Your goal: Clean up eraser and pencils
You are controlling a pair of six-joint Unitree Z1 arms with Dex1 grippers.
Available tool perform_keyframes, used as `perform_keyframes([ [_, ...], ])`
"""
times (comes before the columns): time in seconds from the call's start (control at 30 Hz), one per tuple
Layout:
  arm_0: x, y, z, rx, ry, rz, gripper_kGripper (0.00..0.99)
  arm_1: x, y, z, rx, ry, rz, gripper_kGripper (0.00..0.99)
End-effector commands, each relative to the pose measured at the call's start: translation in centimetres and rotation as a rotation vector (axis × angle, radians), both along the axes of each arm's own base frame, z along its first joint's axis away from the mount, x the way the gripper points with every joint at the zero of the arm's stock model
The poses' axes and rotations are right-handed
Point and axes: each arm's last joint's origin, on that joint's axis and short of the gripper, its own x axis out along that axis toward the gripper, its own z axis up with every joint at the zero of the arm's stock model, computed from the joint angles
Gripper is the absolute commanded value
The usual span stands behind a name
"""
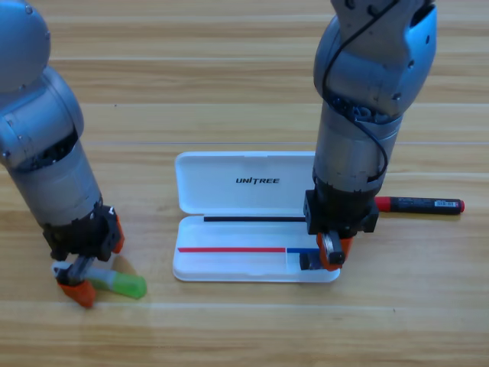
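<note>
Left gripper [76,284] has its fingers open around the green pencil's [126,286] pale end on the bench [244,329]; we lift level. Right gripper [330,254] holds the eraser [309,261] over the white case [229,264] (right compartment); we release low. Red pencil [420,204] waits right.

Cut off by the top edge: upper parts of both arms. Hidden behind the right arm: the right end of the white case [229,187] lid and the cap end of the red-capped pencil [420,204]; under the right gripper [330,256], most of the eraser [309,262]. Covered by the left gripper [76,281]: the pale end of the green pencil [122,284]; jaws open.
</note>
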Motion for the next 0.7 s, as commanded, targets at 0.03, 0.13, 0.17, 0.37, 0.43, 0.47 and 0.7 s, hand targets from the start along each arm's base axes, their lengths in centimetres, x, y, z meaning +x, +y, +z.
perform_keyframes([
  [0.03, -0.10, -0.53, -0.38, 0.005, 0.028, -0.005, 0.746, -0.05, 1.76, -3.11, -0.073, 0.005, 0.044, 0.000],
  [0.13, -0.09, -0.53, -0.36, 0.006, 0.029, -0.005, 0.695, 0.18, 1.91, -3.22, -0.074, -0.001, 0.045, 0.000],
  [0.17, -0.08, -0.54, -0.33, 0.006, 0.029, -0.005, 0.690, 0.23, 1.97, -3.29, -0.074, -0.001, 0.047, 0.000],
  [0.37, 0.02, -0.66, -0.23, 0.000, 0.032, -0.007, 0.609, 0.61, 2.04, -3.58, -0.074, -0.001, 0.045, 0.000],
  [0.43, -0.02, -0.67, -0.23, -0.003, 0.036, -0.013, 0.589, 0.67, 2.01, -3.65, -0.075, 0.000, 0.044, 0.000],
  [0.47, 0.01, -0.70, -0.20, -0.005, 0.036, -0.013, 0.589, 0.67, 2.01, -3.65, -0.075, 0.000, 0.045, 0.000],
  [0.7, 0.11, -0.85, -0.71, -0.004, 0.055, -0.015, 0.589, 0.77, 2.15, -3.69, -0.073, -0.002, 0.045, 0.000],
])
